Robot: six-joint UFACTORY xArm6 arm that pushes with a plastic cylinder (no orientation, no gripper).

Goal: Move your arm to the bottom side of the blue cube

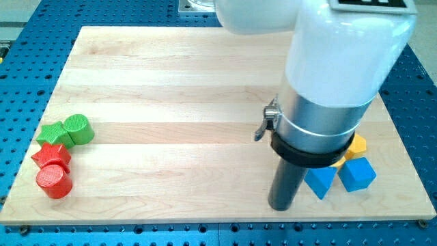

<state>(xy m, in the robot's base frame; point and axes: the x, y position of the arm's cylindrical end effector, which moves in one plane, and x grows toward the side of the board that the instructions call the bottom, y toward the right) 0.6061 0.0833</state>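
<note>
Surface: pale wooden board (205,102) was laid over a blue perforated table (27,75), pretty much filling the view.

Arm: big white and silver body (334,75) was seen coming down from the view's top right, hiding a good chunk of the board behind it.

My tip (281,207): the dark rod's lower end was planted on the board near the bottom edge, nothing held since it's just a plain rod. It was parked just to the view's left of the blue blocks, with a small gap showing.

Blue cube (358,174): was sat at the view's bottom right, near the board's edge.

Blue triangular block (320,182): was found right beside the cube on its left, between the cube and the tip.

Yellow block (355,145): only partly seen above the blue cube, tucked behind the arm, so the shape couldn't be made out.

Green blocks: a star (51,134) and a cylinder (79,129) were touching at the view's far left.

Red blocks: a star (52,157) and a cylinder (54,182) were touching just below the green ones.
</note>
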